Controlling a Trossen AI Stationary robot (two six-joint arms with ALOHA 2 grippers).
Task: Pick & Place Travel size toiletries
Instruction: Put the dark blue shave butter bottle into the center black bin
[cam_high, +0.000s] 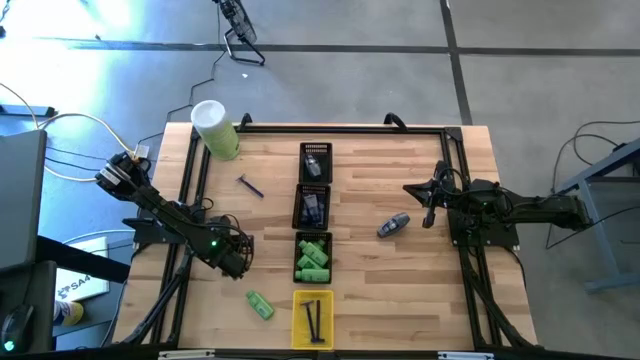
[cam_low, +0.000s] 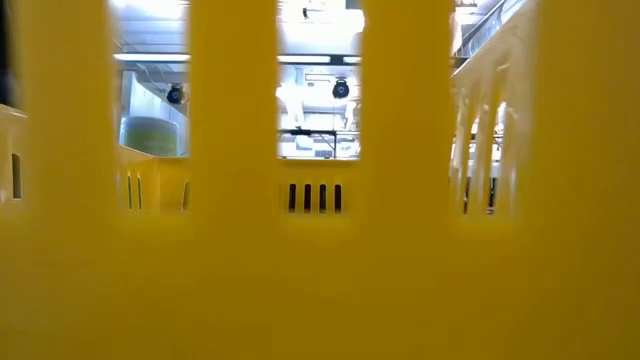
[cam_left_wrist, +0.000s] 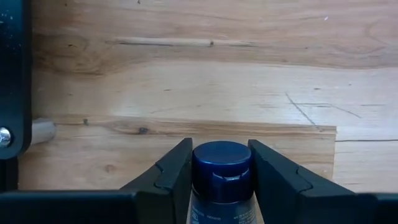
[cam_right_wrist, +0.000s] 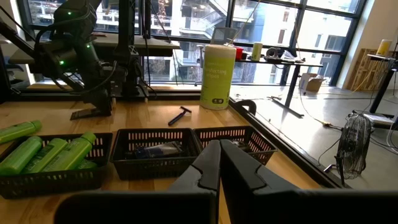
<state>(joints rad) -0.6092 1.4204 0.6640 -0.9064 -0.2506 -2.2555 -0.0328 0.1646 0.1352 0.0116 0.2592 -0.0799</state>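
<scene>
In the left wrist view a small bottle (cam_left_wrist: 221, 186) with a dark blue cap sits between the fingers of my left gripper (cam_left_wrist: 221, 163), which is shut on it. In the high view that gripper (cam_high: 236, 258) points steeply down near the table's left side and hides the bottle. A green bottle (cam_high: 260, 305) lies flat near the front edge. A grey-blue oval piece (cam_high: 393, 225) lies right of the trays. A thin dark stick (cam_high: 250, 186) lies at the far left. My right gripper (cam_high: 428, 205) waits shut at the right, level above the table. My left gripper pinches the bottle at its dark blue cap (cam_left_wrist: 222, 163), one finger (cam_left_wrist: 177, 171) on each side. The fingers slant steeply down from above. The bottle's body runs back between them. Whether the bottle rests on the wood, I cannot tell.
A row of trays runs down the table's middle: two black ones (cam_high: 315, 162) (cam_high: 312, 207), a black one holding green bottles (cam_high: 313, 258), and a yellow one (cam_high: 312, 318) with dark sticks. A big pale-green cylinder (cam_high: 215, 128) stands far left. The yellow tray wall (cam_low: 320, 280) fills the low view.
</scene>
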